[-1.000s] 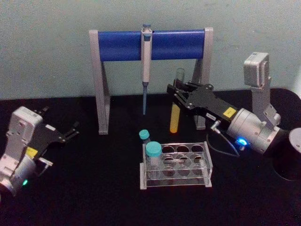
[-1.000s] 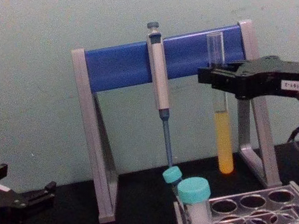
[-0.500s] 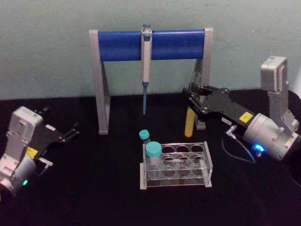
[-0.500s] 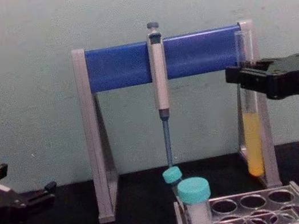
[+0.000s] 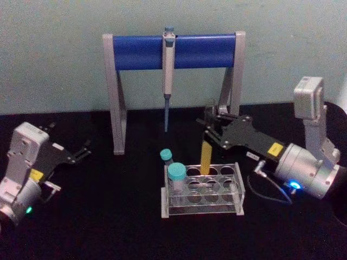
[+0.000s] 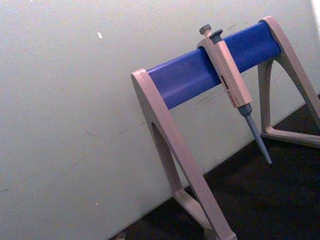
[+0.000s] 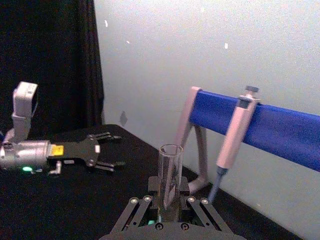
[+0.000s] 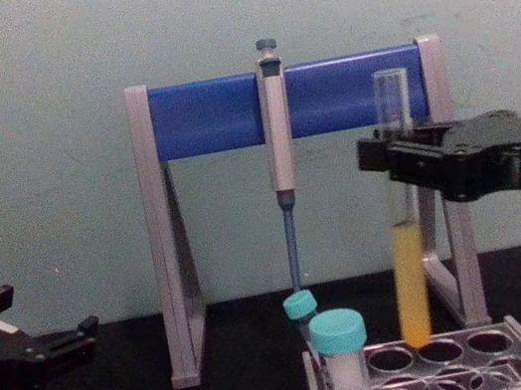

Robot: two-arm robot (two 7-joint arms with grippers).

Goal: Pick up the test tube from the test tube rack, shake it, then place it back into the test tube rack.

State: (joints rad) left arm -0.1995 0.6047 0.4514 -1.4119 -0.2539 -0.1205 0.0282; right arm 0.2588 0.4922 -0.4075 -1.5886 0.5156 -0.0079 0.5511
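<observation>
Right jaws: my right gripper (image 5: 209, 124) is clenched on the test tube (image 5: 206, 157) at its clear upper part. The open mouth stands above the jaws, and the yellow-orange liquid hangs below them.
Tube position: upright over the test tube rack (image 5: 239, 190), round tip at the back row of holes. I cannot tell whether it is inside one.
Left jaws: my left gripper (image 5: 68, 138) is spread apart and holds nothing, low over the worktop (image 5: 108, 216) at far left.
Count: one test tube, one rack, two teal-capped vials (image 5: 177, 176) at the rack's left end, one pipette (image 5: 168, 70) hanging on one stand (image 5: 135, 51).
</observation>
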